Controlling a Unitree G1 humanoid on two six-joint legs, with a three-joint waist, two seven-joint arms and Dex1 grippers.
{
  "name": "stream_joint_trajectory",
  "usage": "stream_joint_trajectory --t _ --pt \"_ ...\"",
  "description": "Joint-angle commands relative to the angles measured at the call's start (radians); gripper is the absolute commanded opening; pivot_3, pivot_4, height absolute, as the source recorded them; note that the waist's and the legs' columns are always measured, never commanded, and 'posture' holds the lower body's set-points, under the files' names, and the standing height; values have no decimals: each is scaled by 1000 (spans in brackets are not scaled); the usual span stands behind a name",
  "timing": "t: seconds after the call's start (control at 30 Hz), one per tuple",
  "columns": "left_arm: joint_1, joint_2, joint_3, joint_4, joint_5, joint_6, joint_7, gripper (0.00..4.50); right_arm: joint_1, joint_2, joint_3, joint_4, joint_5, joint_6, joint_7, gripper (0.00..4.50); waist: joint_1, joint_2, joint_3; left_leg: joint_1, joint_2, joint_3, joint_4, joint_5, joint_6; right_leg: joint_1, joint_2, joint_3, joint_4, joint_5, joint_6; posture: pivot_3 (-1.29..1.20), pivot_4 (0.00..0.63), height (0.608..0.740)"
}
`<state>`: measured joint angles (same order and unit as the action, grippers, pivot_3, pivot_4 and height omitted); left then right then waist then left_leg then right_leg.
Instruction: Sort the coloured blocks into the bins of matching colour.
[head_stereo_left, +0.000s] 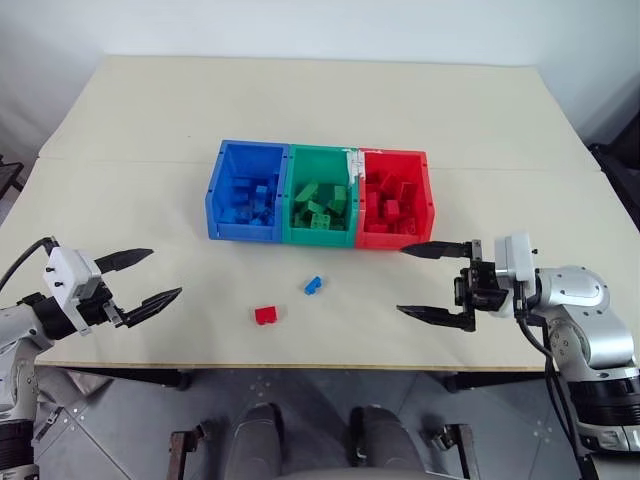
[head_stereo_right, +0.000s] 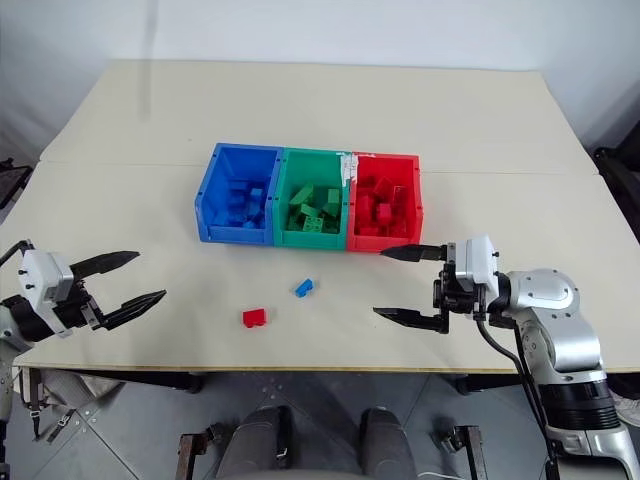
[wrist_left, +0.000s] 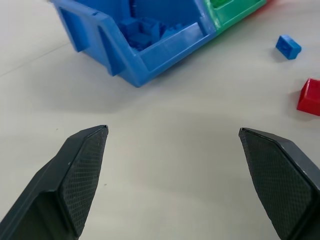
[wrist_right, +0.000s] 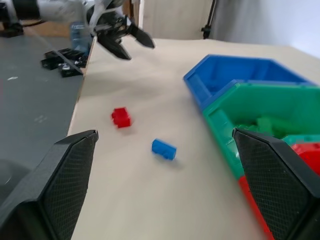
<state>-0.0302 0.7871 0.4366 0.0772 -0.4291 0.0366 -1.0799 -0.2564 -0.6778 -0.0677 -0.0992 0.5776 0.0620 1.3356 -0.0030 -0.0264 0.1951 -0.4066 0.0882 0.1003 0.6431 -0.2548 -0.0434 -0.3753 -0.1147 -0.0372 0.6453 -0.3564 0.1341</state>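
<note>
Studded plastic red block (head_stereo_left: 265, 315), blue block (head_stereo_left: 313, 286) loose on smooth table (head_stereo_left: 150, 120); both end effectors spread, empty.

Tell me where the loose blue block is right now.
In the head views, the blue block lies on the table in front of the green bin, with the red block nearer the robot to its left.

Silver arms w/ black cables, white wrist blocks, black textured tool fingers (head_stereo_left: 432, 315).

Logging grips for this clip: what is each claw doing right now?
Left claw: open, holding nothing.
Right claw: open, holding nothing.
</note>
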Motion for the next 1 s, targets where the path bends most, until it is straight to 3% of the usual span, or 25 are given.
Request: stream_joint_trajectory --t 0.03,0.27,0.43,0.6,0.83,1.0 --pt "-15 9 -59 -115 -7 34 6 4453 33 -18 -45 1 2 -40 22 4500 0 0 0 0 0 0 0 0 0 0 0 0 0 0 0 0 150 740" --pt "-57 -40 -253 -402 19 277 176 4453 120 -25 -154 -1 39 -30 -28 4500 1 0 0 0 0 1 0 0 -1 0 0 0 0 0 0 0 150 740" --pt "-193 -100 -436 -522 72 593 370 4453 220 -43 -207 -7 14 -61 -29 4500 4 0 0 0 0 0 2 0 -1 1 1 1 0 0 1 0 150 740" --pt "-330 -197 -575 -535 103 846 505 4453 291 -33 -226 -41 7 -78 -48 4500 1 0 0 0 0 0 3 2 -5 1 1 2 1 0 1 0 150 740" --pt "-400 -217 -666 -496 134 909 516 4453 352 -25 -248 -90 10 -85 -90 4500 3 0 0 0 0 0 3 3 -6 1 2 2 0 0 1 0 150 740" --pt "-401 -212 -706 -466 168 890 515 2987 366 -23 -250 -102 11 -91 -103 4500 3 0 0 0 0 0 3 3 -6 1 2 3 0 0 1 0 150 740"
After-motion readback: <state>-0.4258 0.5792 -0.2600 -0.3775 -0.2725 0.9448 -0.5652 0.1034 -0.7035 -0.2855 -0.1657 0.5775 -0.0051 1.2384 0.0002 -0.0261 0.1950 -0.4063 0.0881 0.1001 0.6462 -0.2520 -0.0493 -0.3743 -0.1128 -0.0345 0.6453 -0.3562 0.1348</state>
